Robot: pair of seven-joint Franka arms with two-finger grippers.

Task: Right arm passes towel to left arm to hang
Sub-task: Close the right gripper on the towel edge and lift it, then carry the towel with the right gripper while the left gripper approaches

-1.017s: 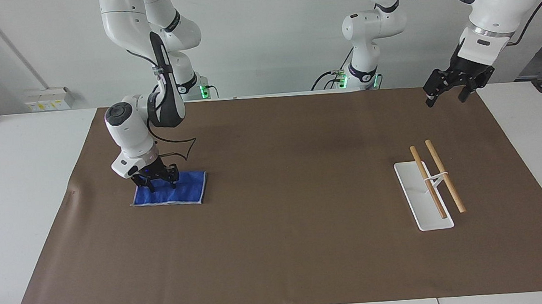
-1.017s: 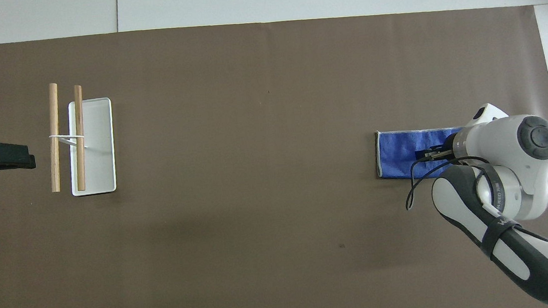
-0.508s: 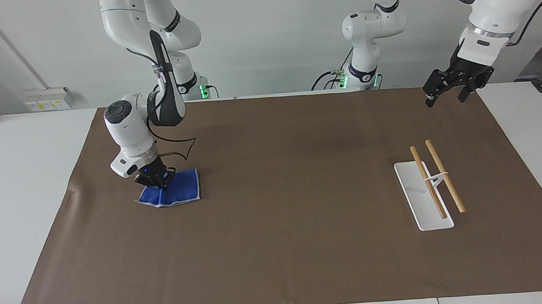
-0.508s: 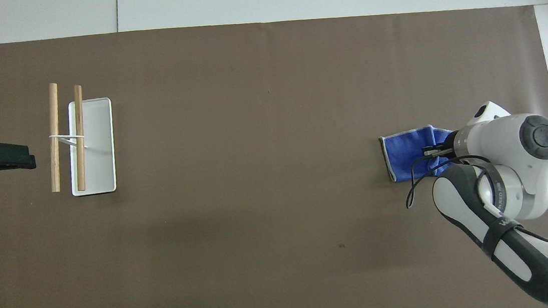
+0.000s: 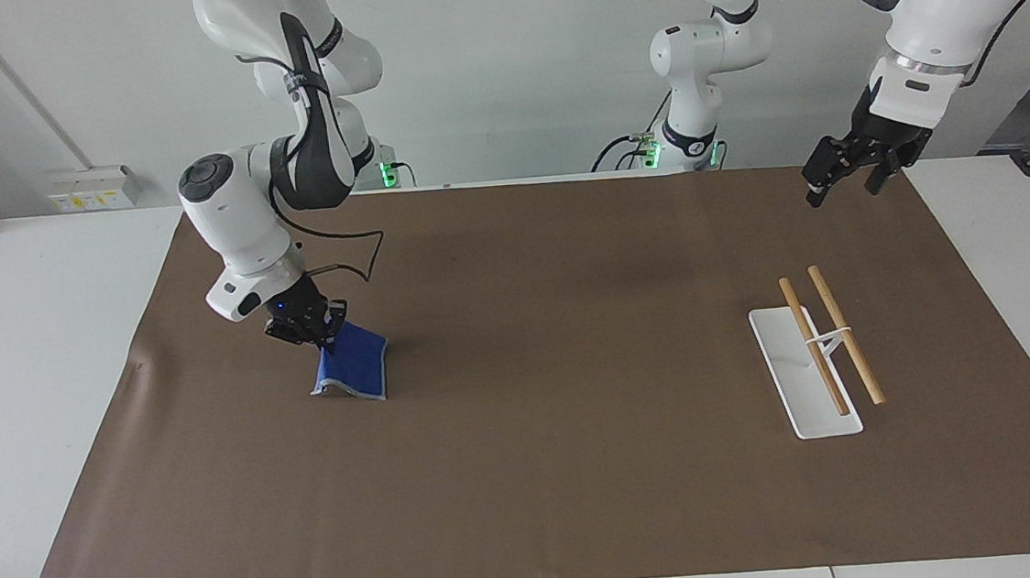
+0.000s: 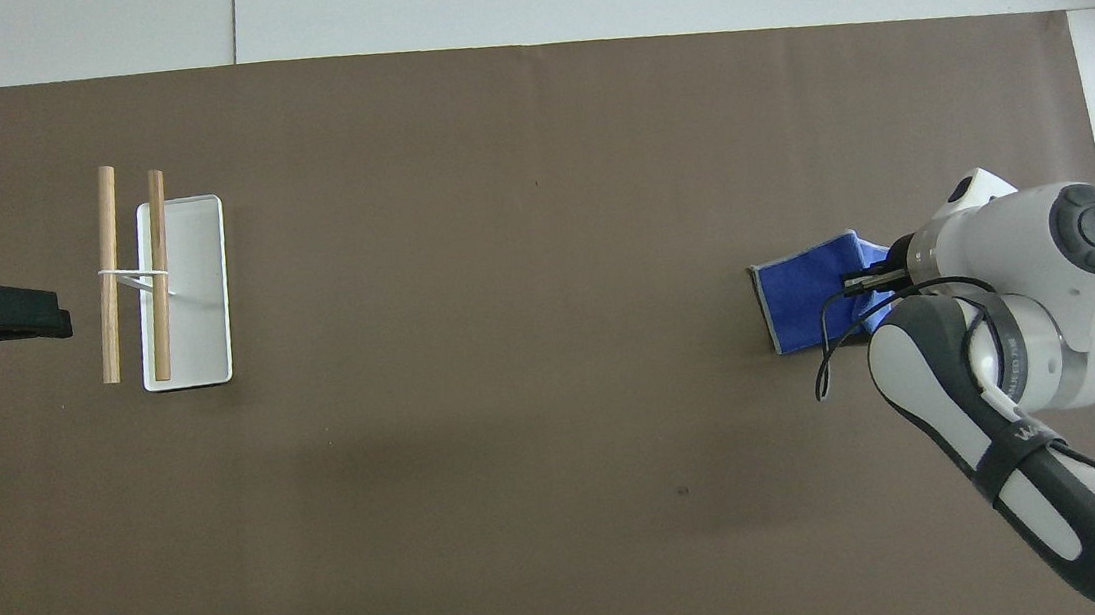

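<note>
Black and held up over the brown mat's (image 5: 539, 471) side edge, at the left arm's end of the surface (image 5: 44, 381), the left tool (image 5: 846, 178) waited with its fingers spread and nothing between them. Farther in on the mat lay a white rack (image 5: 803, 386) carrying two wooden rods (image 5: 827, 338). Toward the right arm's end, the right tool (image 5: 324, 333) had its fingers pressed together on the middle part of the blue towel (image 5: 354, 364). That towel hung down from the grip, its lower edge touching the mat.
</note>
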